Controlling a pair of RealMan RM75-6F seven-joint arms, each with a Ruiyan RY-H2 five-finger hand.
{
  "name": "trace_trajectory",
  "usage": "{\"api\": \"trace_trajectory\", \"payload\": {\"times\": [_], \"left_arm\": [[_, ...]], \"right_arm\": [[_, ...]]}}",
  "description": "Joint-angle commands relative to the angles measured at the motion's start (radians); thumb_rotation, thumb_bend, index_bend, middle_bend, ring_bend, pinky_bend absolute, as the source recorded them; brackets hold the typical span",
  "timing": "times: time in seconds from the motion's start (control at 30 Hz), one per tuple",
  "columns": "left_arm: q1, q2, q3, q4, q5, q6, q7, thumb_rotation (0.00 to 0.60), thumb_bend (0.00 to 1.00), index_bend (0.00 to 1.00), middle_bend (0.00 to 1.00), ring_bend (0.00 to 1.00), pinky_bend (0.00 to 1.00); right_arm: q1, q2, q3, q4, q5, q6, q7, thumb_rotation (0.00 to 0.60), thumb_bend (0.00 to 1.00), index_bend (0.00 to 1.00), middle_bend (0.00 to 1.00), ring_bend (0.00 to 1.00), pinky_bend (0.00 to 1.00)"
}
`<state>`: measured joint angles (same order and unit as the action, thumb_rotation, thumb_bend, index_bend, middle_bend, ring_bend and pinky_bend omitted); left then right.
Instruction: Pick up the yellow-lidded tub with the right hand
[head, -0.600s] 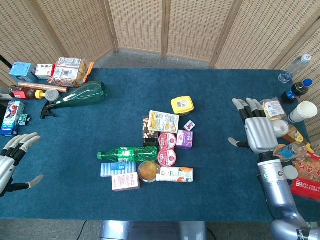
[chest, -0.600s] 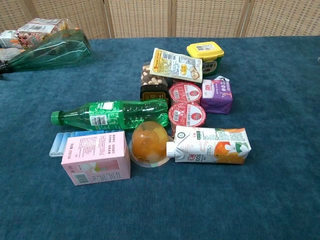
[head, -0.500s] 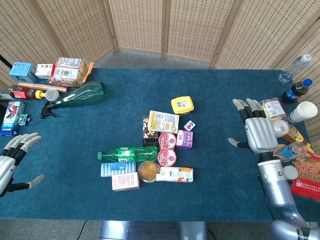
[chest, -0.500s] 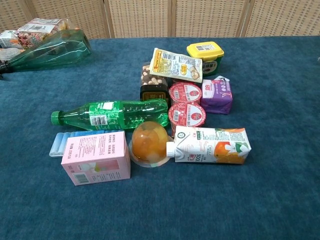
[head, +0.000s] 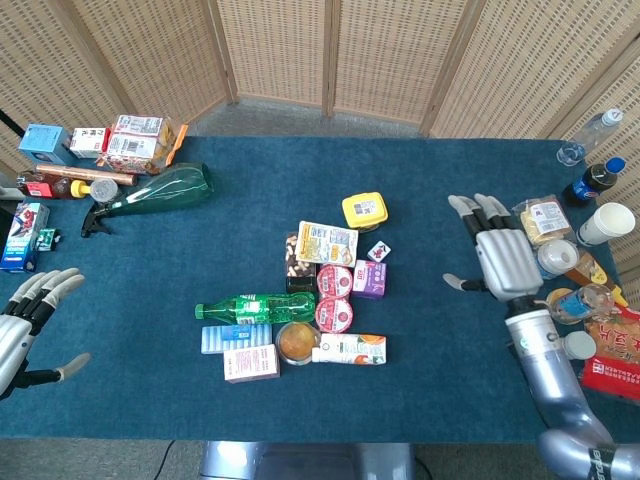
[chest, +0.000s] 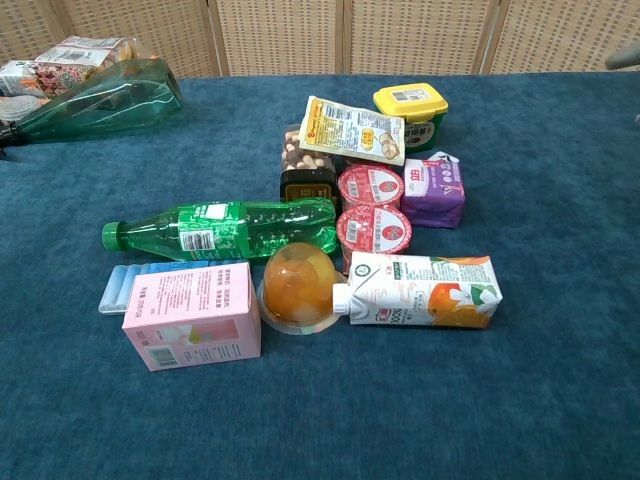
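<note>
The yellow-lidded tub (head: 365, 211) stands at the far end of the cluster of groceries in the middle of the blue table; the chest view shows the tub (chest: 411, 109) with its green body, just behind a yellow snack packet (chest: 351, 130). My right hand (head: 498, 256) hovers open, fingers spread, well to the right of the tub and apart from it. A fingertip of it just shows at the chest view's top right edge. At the table's near left edge my left hand (head: 30, 320) is open and holds nothing.
Around the tub lie a purple carton (head: 370, 279), two red-lidded cups (head: 334, 296), a green bottle (head: 256, 307), a juice carton (head: 349, 349) and a pink box (head: 251, 363). Bottles, a cup and snacks (head: 590, 230) crowd the right edge. A green glass bottle (head: 160, 191) lies far left.
My right hand has moved a little to the left and away from me, towards the tub. The left hand and the groceries have stayed put.
</note>
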<state>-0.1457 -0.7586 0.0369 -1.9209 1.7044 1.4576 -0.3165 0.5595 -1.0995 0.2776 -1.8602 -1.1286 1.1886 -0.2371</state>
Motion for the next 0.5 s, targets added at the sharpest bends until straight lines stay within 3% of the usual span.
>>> {"api": "trace_trajectory", "payload": {"times": [0.03,0.2,0.5], "left_arm": [[0.002,0.000,0.002,-0.001,0.002,0.002,0.001,0.600,0.27,0.08,0.09,0.00,0.00],[0.011,-0.005,0.007,0.003,0.001,0.011,0.002,0.600,0.27,0.08,0.09,0.00,0.00],[0.022,-0.002,0.010,0.004,0.000,0.028,0.001,0.600,0.27,0.09,0.09,0.00,0.00]], "right_arm": [[0.062,-0.020,0.032,0.046,0.039,-0.081,0.011,0.600,0.10,0.00,0.08,0.00,0.00],[0.164,-0.051,0.060,0.112,0.149,-0.203,-0.044,0.600,0.10,0.00,0.08,0.00,0.00],[0.318,-0.127,0.063,0.257,0.282,-0.351,-0.118,0.600,0.11,0.00,0.04,0.00,0.00]]}}
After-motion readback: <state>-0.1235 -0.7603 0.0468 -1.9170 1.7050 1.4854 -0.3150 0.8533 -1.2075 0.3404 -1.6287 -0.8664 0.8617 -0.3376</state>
